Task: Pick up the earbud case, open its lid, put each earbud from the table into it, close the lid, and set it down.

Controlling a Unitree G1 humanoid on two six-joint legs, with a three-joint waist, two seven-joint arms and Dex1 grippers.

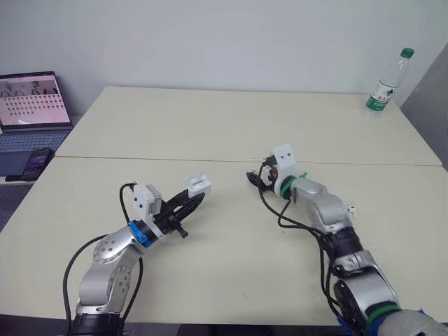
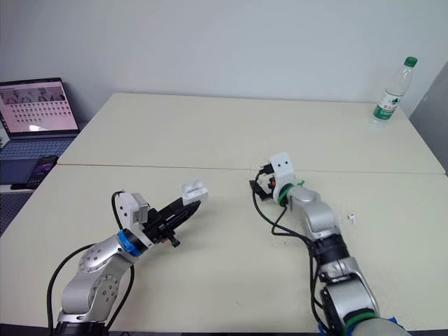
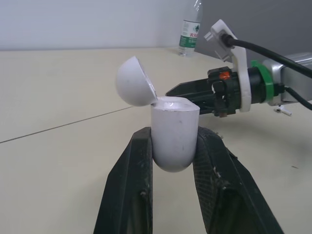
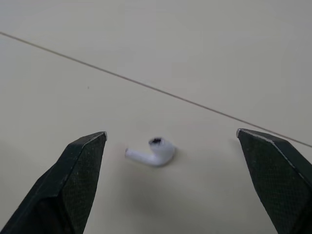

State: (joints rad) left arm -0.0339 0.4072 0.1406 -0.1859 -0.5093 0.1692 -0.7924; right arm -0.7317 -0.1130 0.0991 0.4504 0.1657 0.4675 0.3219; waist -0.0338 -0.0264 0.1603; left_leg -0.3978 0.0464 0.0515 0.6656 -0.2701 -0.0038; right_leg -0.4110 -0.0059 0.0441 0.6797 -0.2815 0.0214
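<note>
Left gripper (image 1: pixel 190 204) pinching the earbud case (image 3: pixel 173 136) by its lower body, lid (image 3: pixel 134 80) flipped open. Right gripper (image 4: pixel 170 134) spread wide, one earbud (image 4: pixel 153 150) lying on the table (image 1: pixel 231 126) between its fingertips. Second earbud (image 2: pixel 353 218) sits further back, beside the right forearm.

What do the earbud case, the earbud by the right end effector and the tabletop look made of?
Earbud case: probably hard white plastic, smooth and slightly glossy, with soft highlights on the open lid. Earbud: seemingly the same glossy white plastic. Tabletop: likely matte cream laminate; flat, even colour, one thin seam.
</note>
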